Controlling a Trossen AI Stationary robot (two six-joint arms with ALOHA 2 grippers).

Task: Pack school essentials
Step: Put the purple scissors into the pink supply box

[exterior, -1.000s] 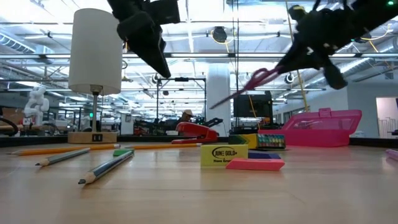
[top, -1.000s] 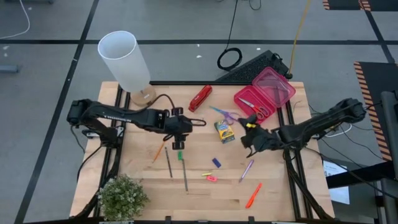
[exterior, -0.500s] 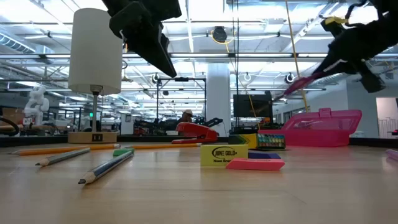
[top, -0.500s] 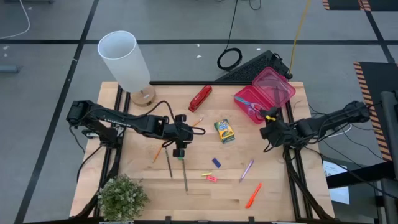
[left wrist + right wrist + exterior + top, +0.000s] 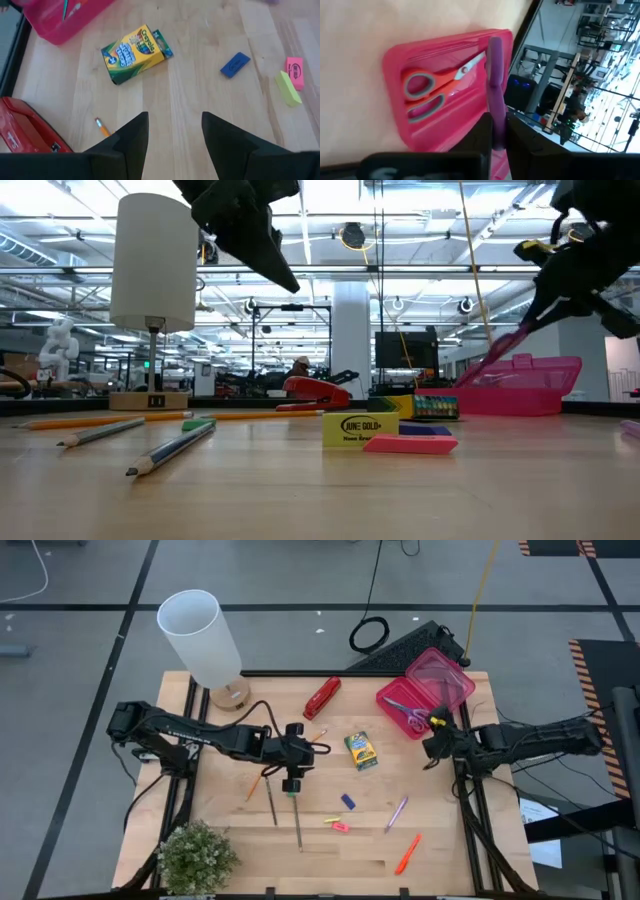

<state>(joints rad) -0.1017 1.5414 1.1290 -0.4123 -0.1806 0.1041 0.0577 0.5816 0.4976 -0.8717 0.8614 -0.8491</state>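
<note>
- Step in hand, as judged: loading the purple scissors (image 5: 494, 75) into the pink box (image 5: 395, 712), which sits at the upper right of the high view with its clear lid (image 5: 440, 675) open behind it.
- Right gripper (image 5: 436, 740): positioned just beside the box's near edge in the high view, fingers clamped on the purple scissors. The right wrist view shows the scissors standing out past the fingers, over the open tray.
- Red-handled scissors (image 5: 432, 85): already lying inside the tray.
- Left gripper (image 5: 172, 135): fingers apart, holding nothing, hovering at centre-left of the high view over the pencils (image 5: 271, 798).
- Items not yet packed, centre to lower right of the high view: crayon box (image 5: 361, 751), blue eraser (image 5: 348, 801), purple pen (image 5: 397, 813), orange marker (image 5: 407, 853).
- Next move, as judged: lower the purple scissors into the tray alongside the red pair, then part the fingers. Clearance from the raised lid needs care.
- The red stapler (image 5: 322, 697) lies at upper centre, apart from the box.
</note>
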